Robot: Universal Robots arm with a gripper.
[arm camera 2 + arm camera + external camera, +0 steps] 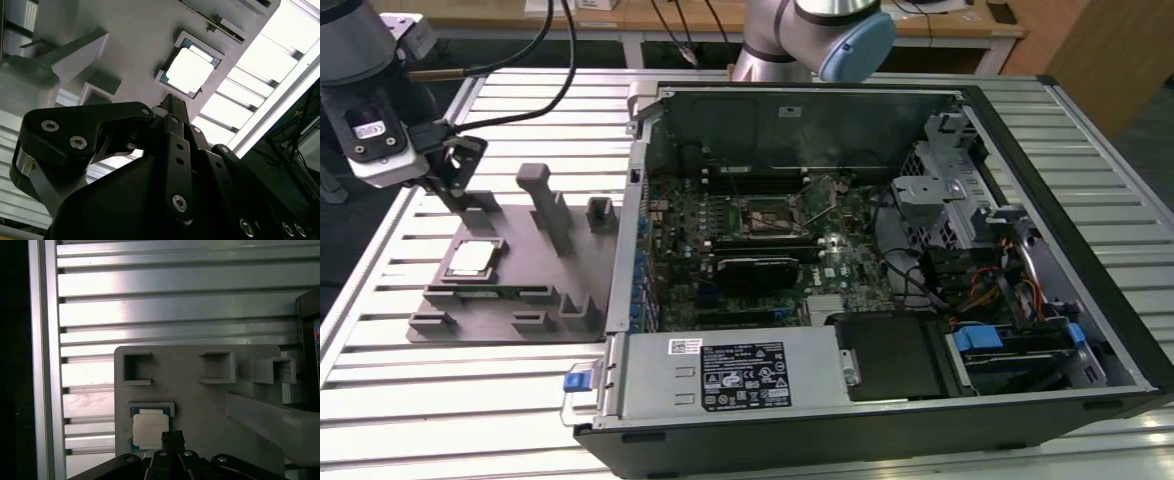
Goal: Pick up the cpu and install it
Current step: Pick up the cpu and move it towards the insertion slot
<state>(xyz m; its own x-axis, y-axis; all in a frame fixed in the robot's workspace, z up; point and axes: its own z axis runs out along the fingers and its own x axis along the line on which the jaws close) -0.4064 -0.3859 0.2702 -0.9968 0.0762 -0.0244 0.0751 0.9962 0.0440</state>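
1. On the exterior view's left, the cpu lies flat, metal plate up, in a shallow square pocket of the grey fixture. The fixture stands on the slatted desk just beside the open computer case. The pocket's low rim likely serves to keep the chip square and at a known spot for pick-up.
2. The gripper hangs over the fixture, near the cpu but apart from it, on the side of the fixture's upright posts. In both wrist views the chip sits just beyond the tips, not between them.
3. The fingers look pressed together with nothing between them, so the cpu is not yet grasped.
4. Inside the case, the motherboard lies face up with its square socket exposed. The socket is well apart from the fixture, and I judge it to be where the chip belongs.
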